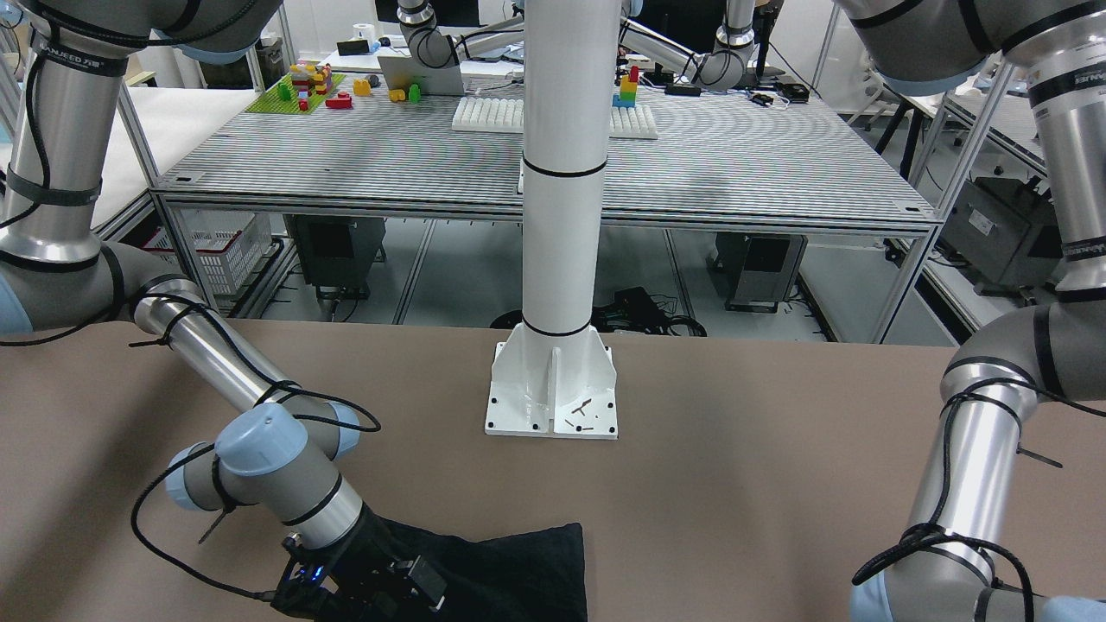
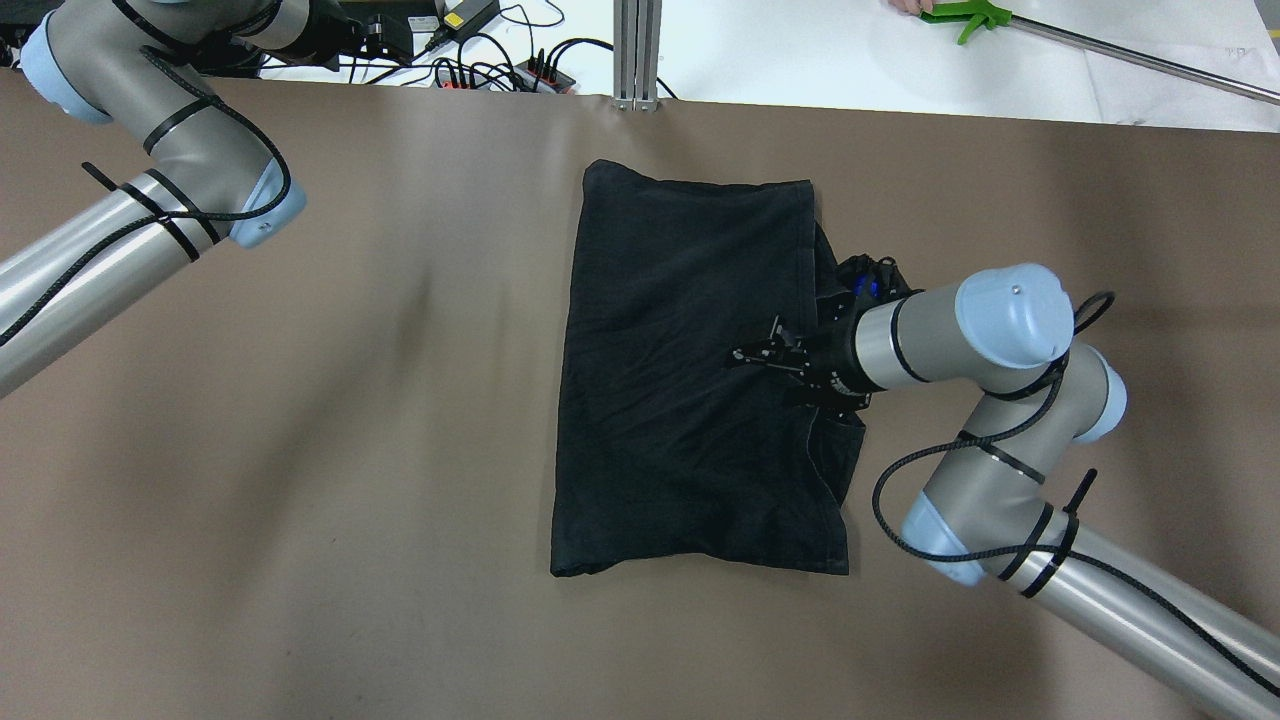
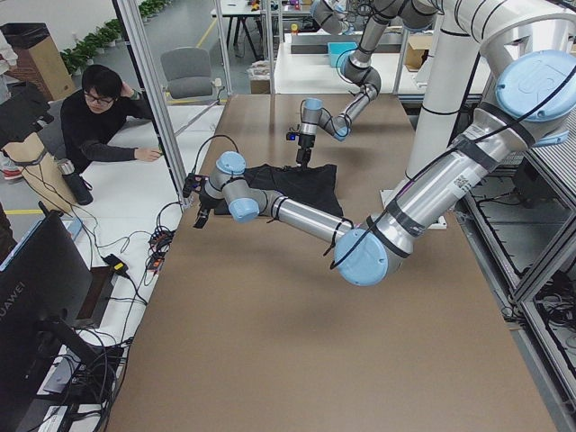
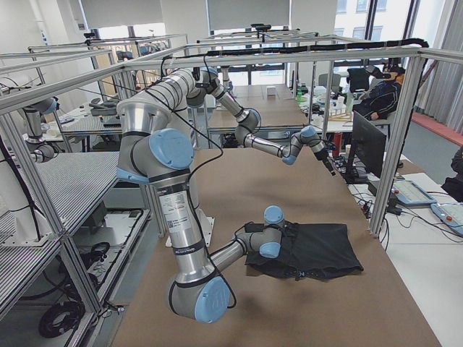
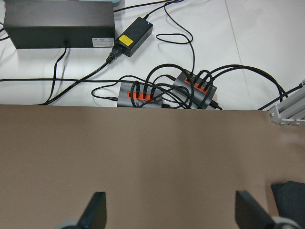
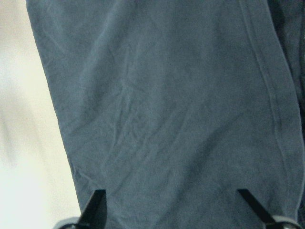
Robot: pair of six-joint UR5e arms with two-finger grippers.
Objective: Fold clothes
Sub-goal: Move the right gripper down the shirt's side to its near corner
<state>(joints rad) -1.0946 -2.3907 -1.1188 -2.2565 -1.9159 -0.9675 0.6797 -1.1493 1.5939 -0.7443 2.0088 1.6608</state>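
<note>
My right hand [image 2: 765, 353] hangs released over the clothes [image 2: 670, 400]; pinching only the top layer could mess up the fold, imo.

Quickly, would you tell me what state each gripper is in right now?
Left gripper: open, empty, over bare table.
Right gripper: open, over the black garment, gripping nothing.
</note>
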